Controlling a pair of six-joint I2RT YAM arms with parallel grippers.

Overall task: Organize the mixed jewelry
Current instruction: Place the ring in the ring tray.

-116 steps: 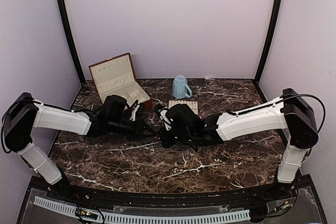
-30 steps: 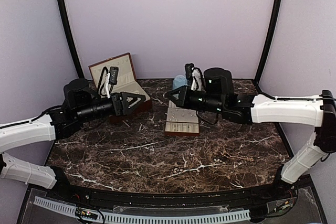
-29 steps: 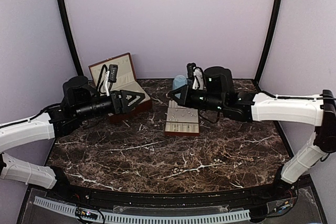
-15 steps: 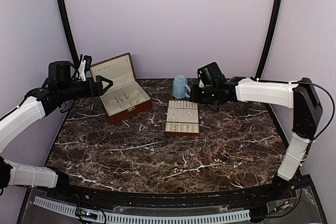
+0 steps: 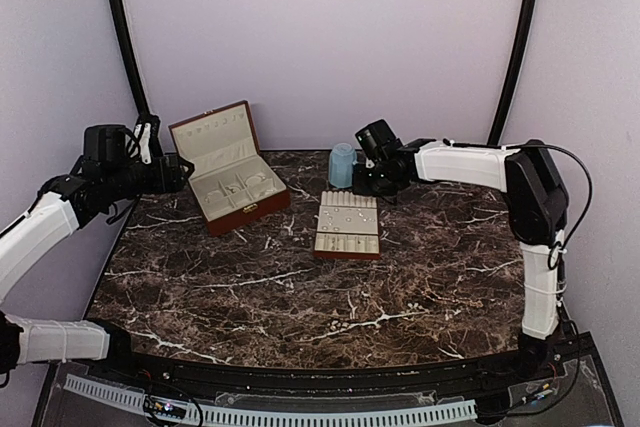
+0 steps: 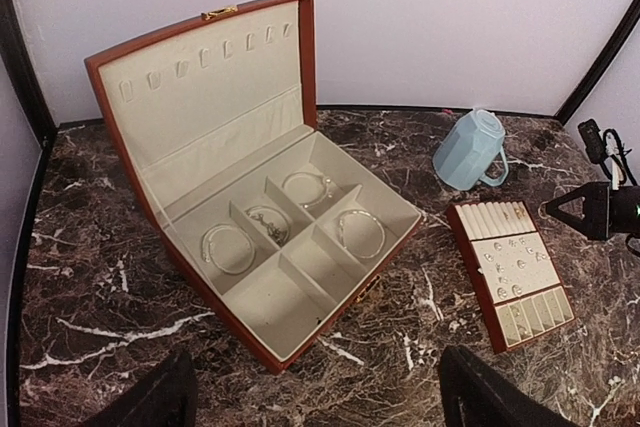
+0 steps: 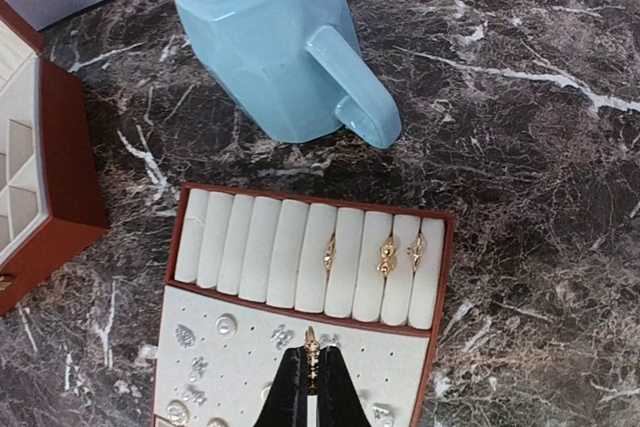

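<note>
The mixed jewelry lies as several small silvery studs on the dotted pad of the cream slotted tray. Three gold rings sit in the tray's ring rolls. My right gripper hangs above the pad, shut on another gold ring. In the top view the right gripper is beside the blue mug, behind the tray. My left gripper is open and empty, left of the open reddish-brown box. Bracelets lie in the box's compartments.
The blue mug stands upside down just behind the tray, handle toward the right. The box lid stands upright at the back left. Purple walls close off the back and both sides of the marble table.
Both arms have drawn back, and the left one has lifted. The left gripper moved to the far left of the box; the right one swung back to the mug, still pinching the ring.
</note>
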